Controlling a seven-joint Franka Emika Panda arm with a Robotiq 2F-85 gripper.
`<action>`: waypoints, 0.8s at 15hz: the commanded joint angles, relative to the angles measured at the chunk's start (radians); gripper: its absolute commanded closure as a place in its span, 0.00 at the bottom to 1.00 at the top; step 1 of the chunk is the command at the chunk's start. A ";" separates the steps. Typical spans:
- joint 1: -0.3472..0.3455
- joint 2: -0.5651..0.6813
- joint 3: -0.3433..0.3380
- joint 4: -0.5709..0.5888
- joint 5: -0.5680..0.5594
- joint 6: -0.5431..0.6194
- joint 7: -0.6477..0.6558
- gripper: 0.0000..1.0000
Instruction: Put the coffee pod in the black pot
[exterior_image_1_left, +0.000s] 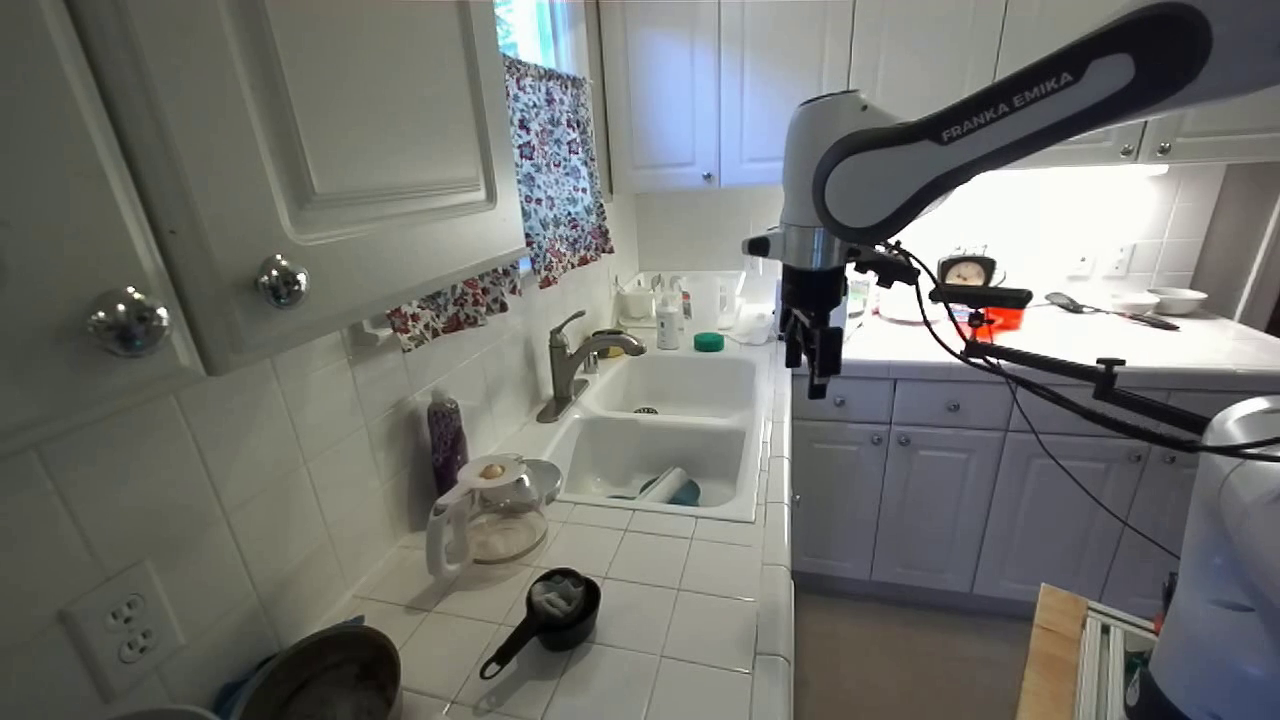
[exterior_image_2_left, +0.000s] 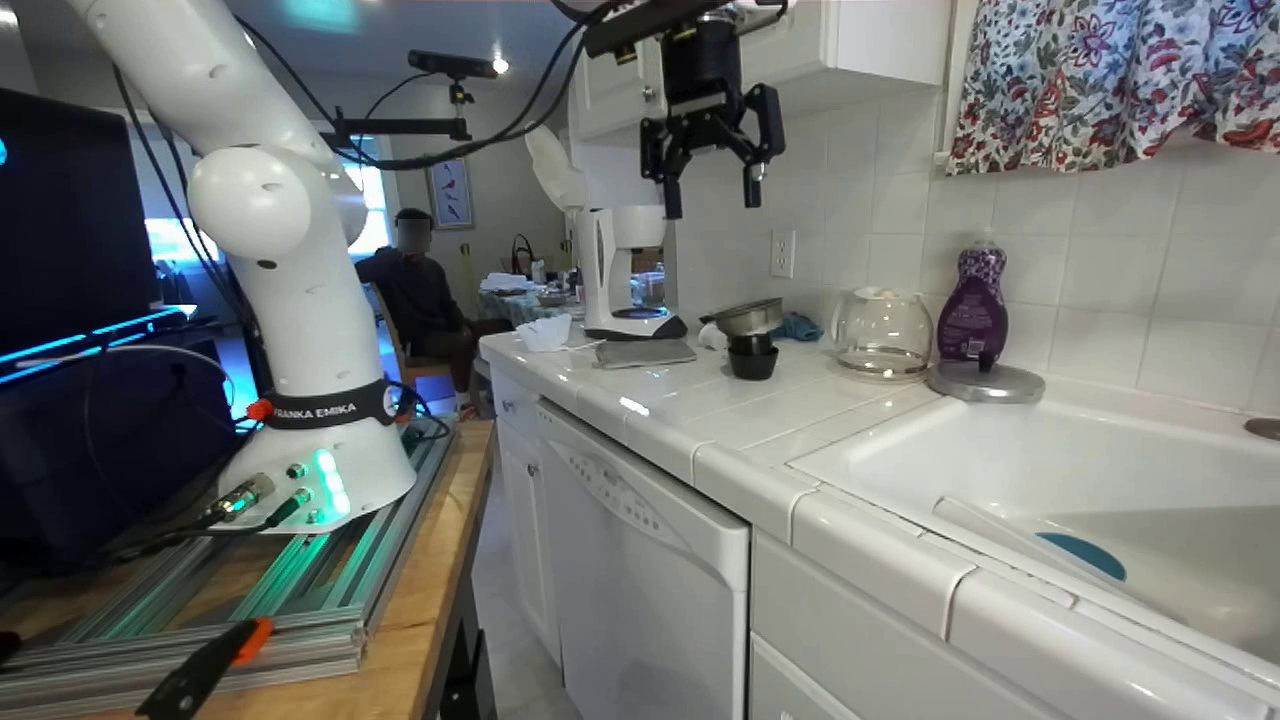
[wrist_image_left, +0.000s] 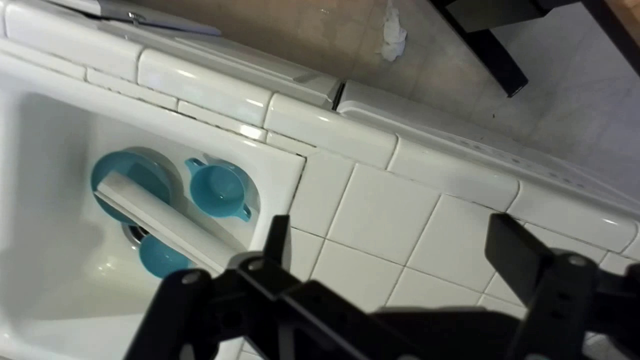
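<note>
The small black pot (exterior_image_1_left: 575, 632) stands on the white tiled counter (exterior_image_1_left: 700, 640) in an exterior view, its straight handle (exterior_image_1_left: 512, 645) pointing toward the camera. A pale, crumpled-looking thing (exterior_image_1_left: 557, 597) lies inside it; I cannot tell whether it is the coffee pod. The pot (exterior_image_2_left: 753, 363) also shows in an exterior view, where its inside is hidden. No other thing shows clearly as a coffee pod. My gripper (exterior_image_1_left: 812, 378) hangs high above the counter's front edge near the sink, pointing down. It is open and empty in the wrist view (wrist_image_left: 390, 225).
A wider dark pan (exterior_image_1_left: 325, 680), a glass carafe (exterior_image_1_left: 508, 525) and a purple bottle (exterior_image_1_left: 447, 445) stand by the wall. The sink (exterior_image_1_left: 650, 424) holds blue dishes (wrist_image_left: 217, 190) and a long white piece (wrist_image_left: 160, 215). A lid (exterior_image_2_left: 985, 382) lies at its edge. A coffee maker (exterior_image_2_left: 610, 265) stands behind.
</note>
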 joint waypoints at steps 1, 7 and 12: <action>0.045 0.040 0.074 -0.039 0.046 0.053 -0.099 0.00; 0.049 0.060 0.138 -0.042 0.045 0.041 -0.125 0.00; 0.051 0.080 0.135 -0.033 0.046 0.058 -0.158 0.00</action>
